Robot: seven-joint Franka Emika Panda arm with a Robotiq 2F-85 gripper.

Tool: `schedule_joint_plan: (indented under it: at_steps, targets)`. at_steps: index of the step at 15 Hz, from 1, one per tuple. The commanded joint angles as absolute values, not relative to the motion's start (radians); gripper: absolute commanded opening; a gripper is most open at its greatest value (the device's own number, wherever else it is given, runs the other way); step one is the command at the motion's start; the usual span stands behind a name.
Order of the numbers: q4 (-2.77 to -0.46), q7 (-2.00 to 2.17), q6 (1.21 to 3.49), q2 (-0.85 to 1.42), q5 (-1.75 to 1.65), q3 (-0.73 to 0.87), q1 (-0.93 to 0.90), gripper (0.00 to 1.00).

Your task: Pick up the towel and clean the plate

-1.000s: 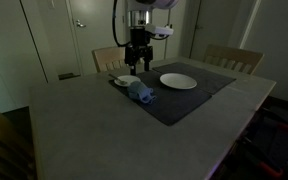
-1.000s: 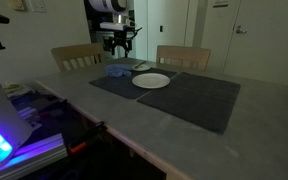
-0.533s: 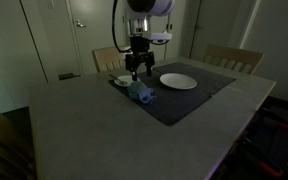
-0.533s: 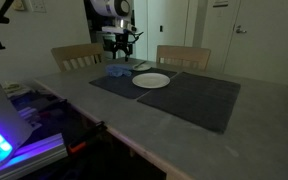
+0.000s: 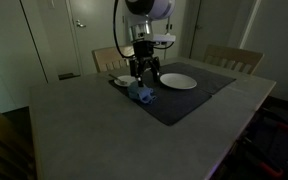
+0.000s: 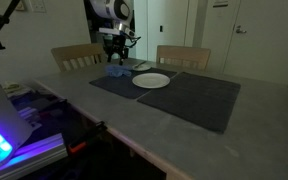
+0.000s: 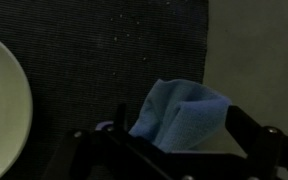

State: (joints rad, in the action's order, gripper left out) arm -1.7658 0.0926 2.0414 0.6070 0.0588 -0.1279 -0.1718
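Towel [image 7: 180,118] betw spread jaws, at mat [image 7: 134,50] edge; plate [image 7: 2,100] apart

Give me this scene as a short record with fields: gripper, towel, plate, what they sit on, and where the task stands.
gripper: open, poised over the towel, fingers spread to either side of it in the wrist view
towel: blue, crumpled, lying on the placemat, apart from the plate
plate: white, flat on the placemat
surface: dark placemat on a grey table
task status: towel not yet gripped, plate not yet wiped
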Motion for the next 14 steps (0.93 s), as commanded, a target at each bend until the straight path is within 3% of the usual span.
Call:
schedule_joint_plan:
  at_steps: [1, 14]
  targets:
    - [-1.722, 0.078, 2.019, 0.667, 0.093, -0.135, -0.167, 1.0]
    - [-1.708, 0.037, 2.175, 0.736, 0.13, -0.141, -0.153, 1.0]
